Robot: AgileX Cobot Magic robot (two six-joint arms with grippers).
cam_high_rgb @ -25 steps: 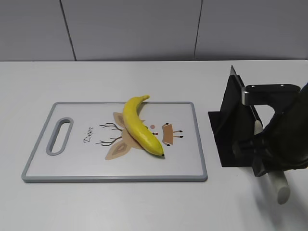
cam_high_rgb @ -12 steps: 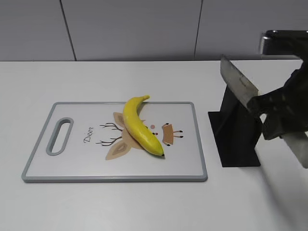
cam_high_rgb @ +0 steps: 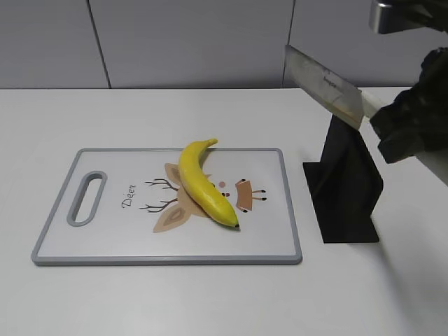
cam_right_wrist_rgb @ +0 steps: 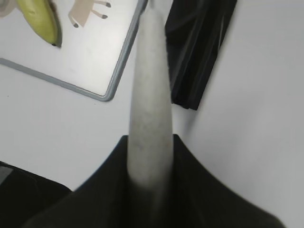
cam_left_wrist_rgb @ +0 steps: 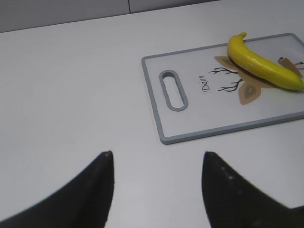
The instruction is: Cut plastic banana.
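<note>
while banana [cam_high_rgb: 204, 183] lies untouched, right hand [cam_high_rgb: 409, 126] grips knife [cam_high_rgb: 323, 86]

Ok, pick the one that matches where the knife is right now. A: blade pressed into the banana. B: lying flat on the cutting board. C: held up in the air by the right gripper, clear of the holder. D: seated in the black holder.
C: the knife is gripped by its pale handle in the right gripper, raised above the black holder, while the plastic banana lies uncut on the cutting board.

Bright even light, soft shadows; knife [cam_right_wrist_rgb: 150, 109] blurred in right wrist view.
</note>
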